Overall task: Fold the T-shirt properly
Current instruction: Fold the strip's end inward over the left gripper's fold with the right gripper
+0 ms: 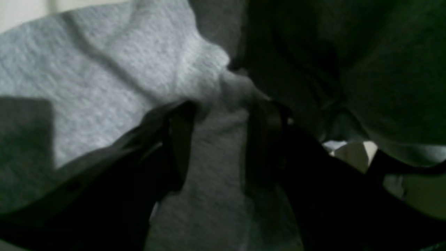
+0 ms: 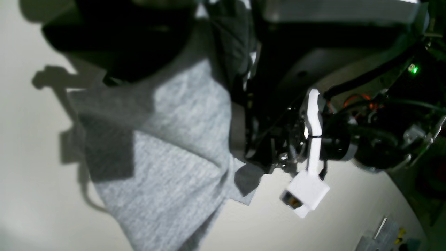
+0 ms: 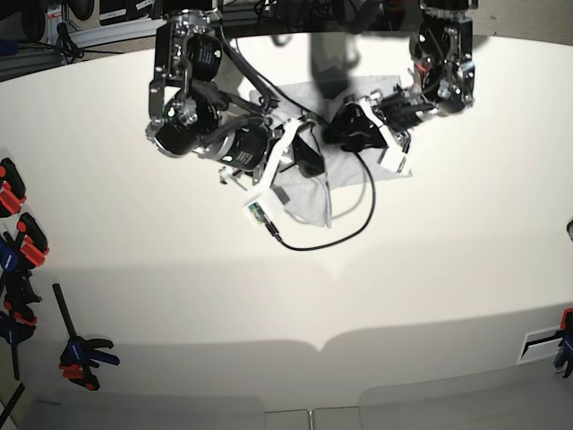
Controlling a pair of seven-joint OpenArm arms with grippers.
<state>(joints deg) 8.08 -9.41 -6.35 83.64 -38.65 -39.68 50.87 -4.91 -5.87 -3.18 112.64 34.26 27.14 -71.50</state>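
No legible text, label, brand, number or sign is found in any view. The T-shirt (image 2: 181,146) shows only plain grey fabric. Small items at the table (image 3: 430,296) edge are too blurred to read.

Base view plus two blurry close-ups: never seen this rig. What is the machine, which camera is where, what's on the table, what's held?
It is a two-armed robot working over a white table. The base view looks down from above; the other two pictures come from cameras mounted at each wrist.

On the table lies a grey T-shirt, bunched up between the arms, not flat. A black cable loops beside it, and clamps sit at the table's left edge.

The left gripper is closed on a pinch of the shirt's cloth: its dark fingers flank a gathered fold. The right gripper also meets the shirt, but the right wrist view does not show its fingertips clearly; it seems shut, and I cannot tell if it holds cloth.
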